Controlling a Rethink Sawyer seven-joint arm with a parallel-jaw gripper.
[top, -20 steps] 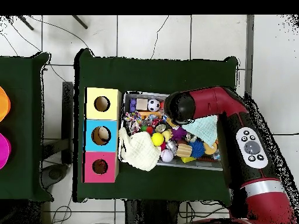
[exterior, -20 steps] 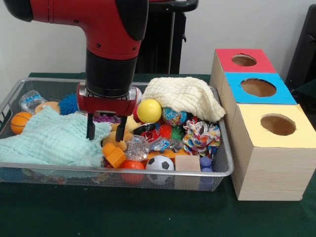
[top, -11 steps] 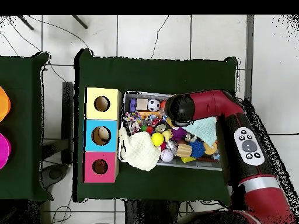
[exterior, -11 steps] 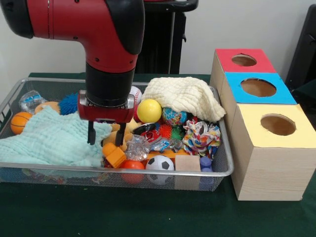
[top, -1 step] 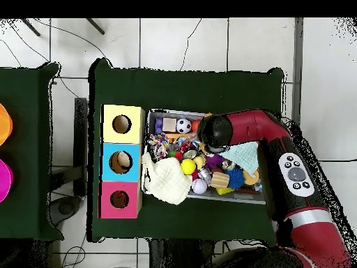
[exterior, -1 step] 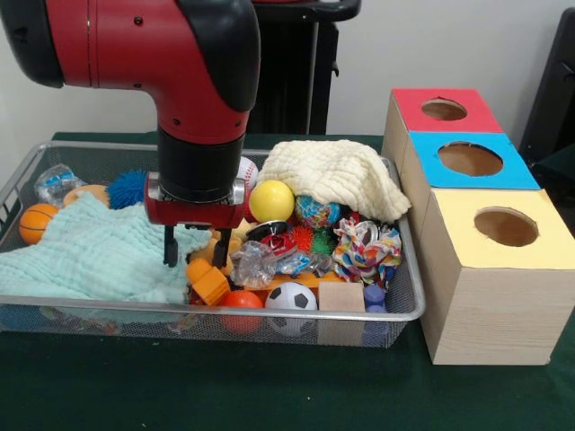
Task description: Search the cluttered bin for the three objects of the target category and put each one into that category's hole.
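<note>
A wire mesh bin (exterior, -1 step: 90,308) holds a jumble of toys. My gripper (exterior, -1 step: 195,254) hangs open low over the bin's middle, its fingertips (exterior, -1 step: 169,256) straddling an orange toy (exterior, -1 step: 208,280) beside the mint cloth (exterior, -1 step: 90,256). Nothing is between the fingers. A yellow ball (exterior, -1 step: 271,201), a soccer ball (exterior, -1 step: 291,298), a small basketball (exterior, -1 step: 36,222) and a blue spiky ball (exterior, -1 step: 126,190) lie around it. From overhead, the arm (top, -1 step: 237,129) covers the gripper and that part of the bin (top, -1 step: 171,112).
A cream cloth (exterior, -1 step: 332,175) drapes the bin's far right corner. A rope toy (exterior, -1 step: 364,250) and wooden block (exterior, -1 step: 341,297) lie near the front right. Beside the bin stand red (exterior, -1 step: 445,109), blue (exterior, -1 step: 472,160) and yellow (exterior, -1 step: 503,229) boxes, each with a round hole on top.
The gripper has sunk a little lower into the bin and drifted slightly right, staying open. A couple of toys have shifted slightly.
</note>
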